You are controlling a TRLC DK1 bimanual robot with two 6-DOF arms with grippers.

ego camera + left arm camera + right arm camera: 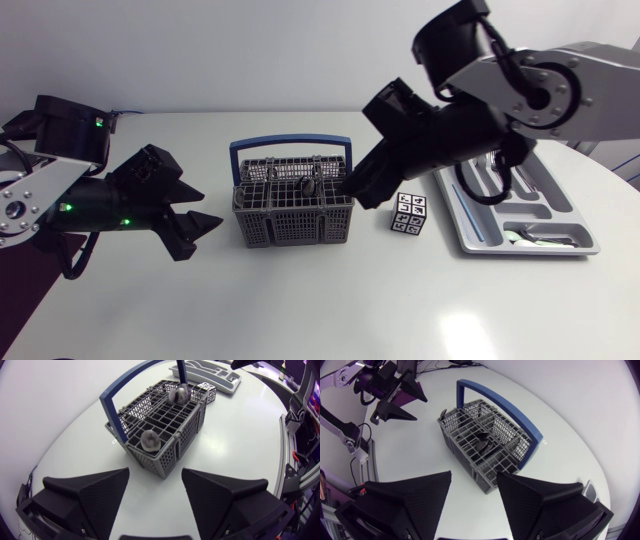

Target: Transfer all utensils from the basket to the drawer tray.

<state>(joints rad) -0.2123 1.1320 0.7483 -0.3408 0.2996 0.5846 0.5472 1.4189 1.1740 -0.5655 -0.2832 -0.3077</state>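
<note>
While the basket [290, 228] stands at the middle of the tabletop [300, 300] with three spoons [150, 440] upright in its cells, the right tool [360, 192] hangs over its tray-side end, fingers spread and empty. The left tool [212, 204] sits beside the basket's other end, also released. The tray [525, 250] lies past a marker cube [408, 215].

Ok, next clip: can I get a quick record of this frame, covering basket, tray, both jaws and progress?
basket: grey, blue handle, mid-table
in basket: at least two utensils, rounded ends up
drawer tray: to the basket's right, some cutlery already in it
marker cube: between basket and tray
left jaws: open, empty, left of the basket, apart from it
right jaws: open, empty, at the basket's right end
progress: transfer unfinished
</note>
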